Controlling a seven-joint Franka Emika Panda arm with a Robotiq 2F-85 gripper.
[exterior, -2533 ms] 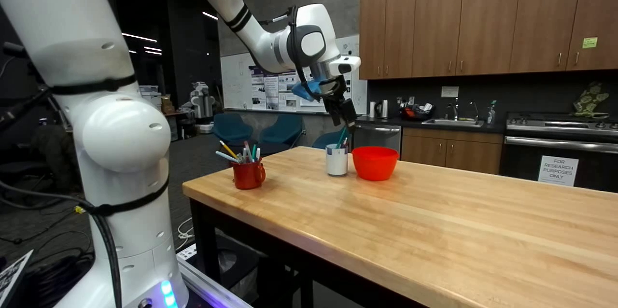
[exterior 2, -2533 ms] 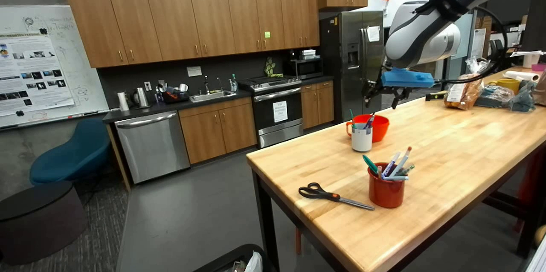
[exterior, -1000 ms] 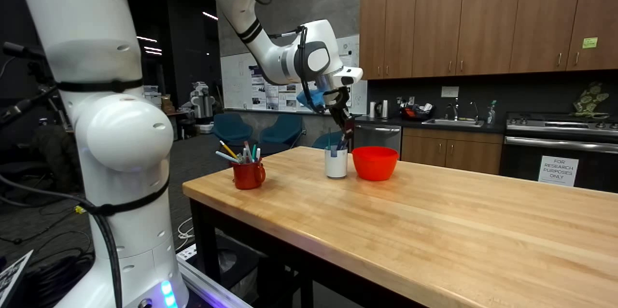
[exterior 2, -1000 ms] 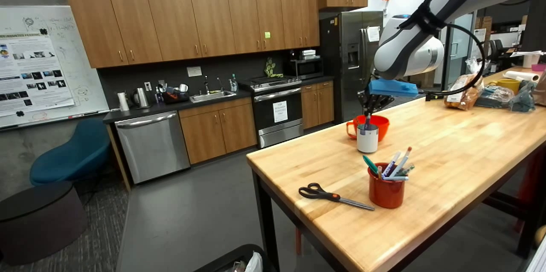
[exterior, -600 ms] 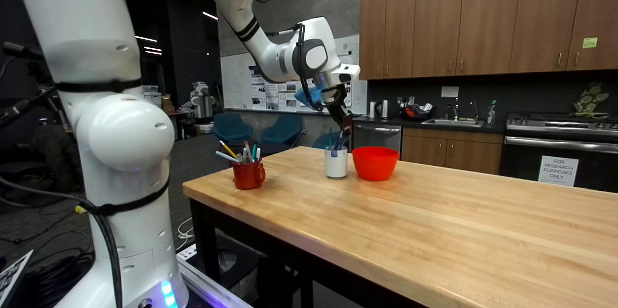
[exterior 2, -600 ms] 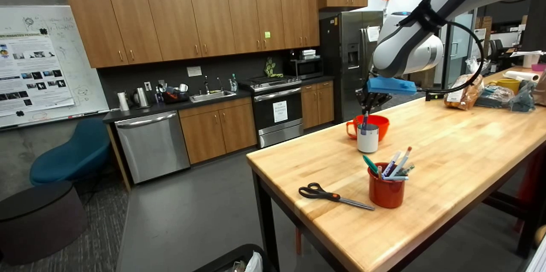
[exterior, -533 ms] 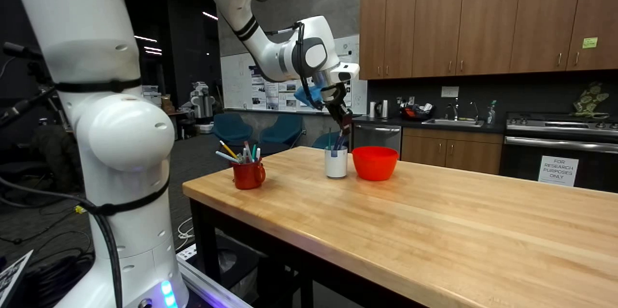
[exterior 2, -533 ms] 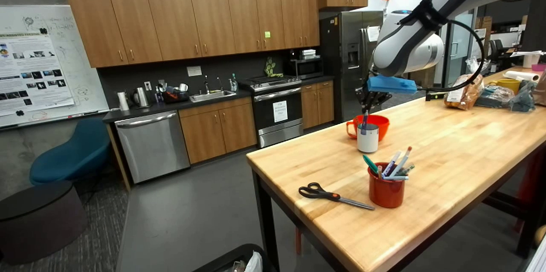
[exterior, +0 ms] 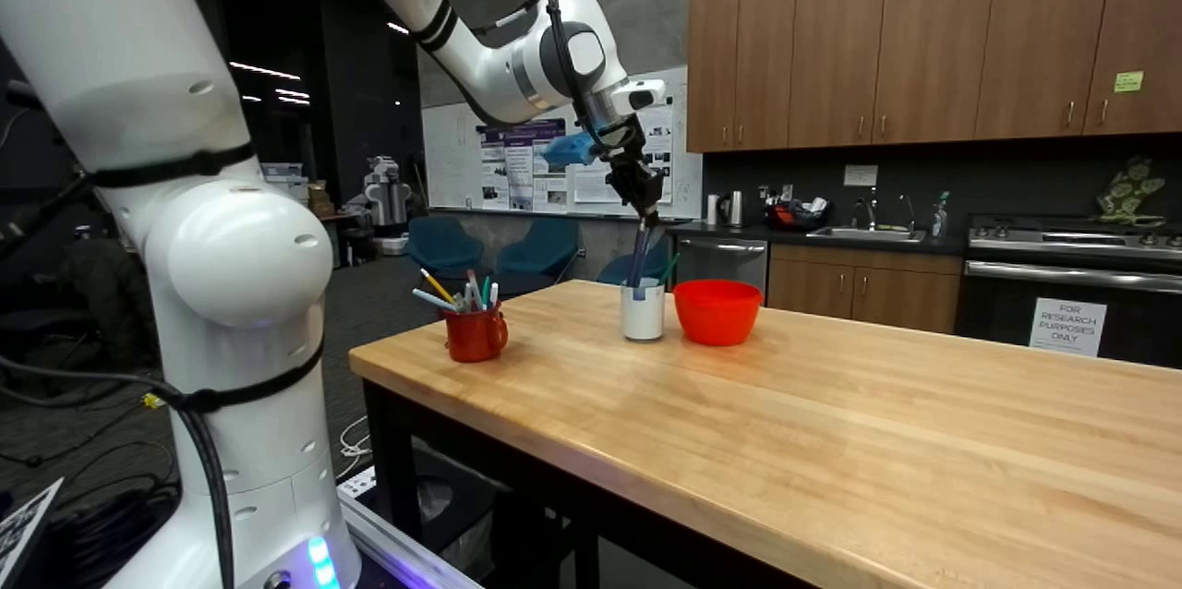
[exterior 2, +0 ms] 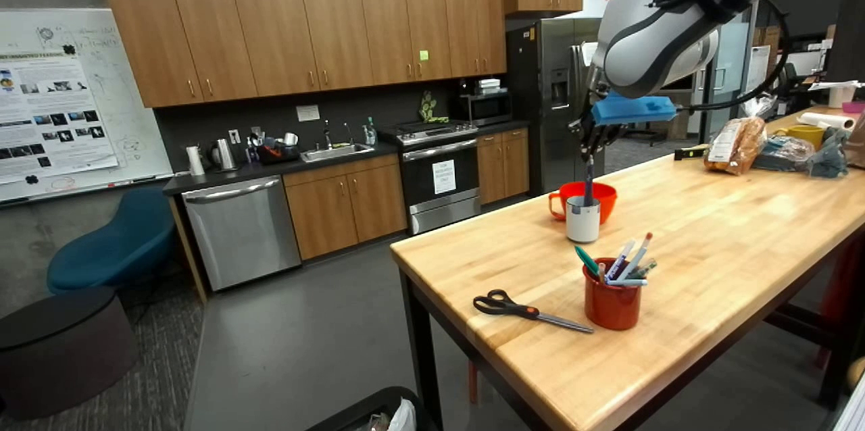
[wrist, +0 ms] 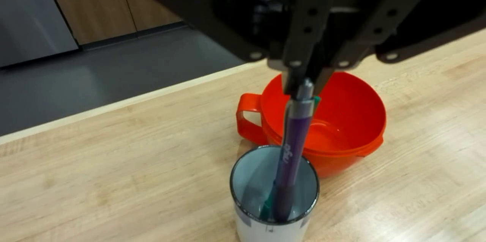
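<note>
Jaws grip a purple pen [wrist: 293, 141], its lower end inside the white cup [wrist: 273, 233] that stands beside a handled red bowl [wrist: 349, 101] on the worktop [wrist: 114, 173]. The step looks like extraction; the next move calls for a straight lift past the rim.

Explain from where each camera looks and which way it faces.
Exterior view: beside the robot base, facing across the table to cabinets; most of the arm shows.
Exterior view: at the table end nearest the scissors, facing the stove; only the outer arm and gripper show.
Wrist view: on the arm's end, facing down at the white cup; the gripper, shut on a purple pen, enters from above.
Both exterior views share the red mug.
</note>
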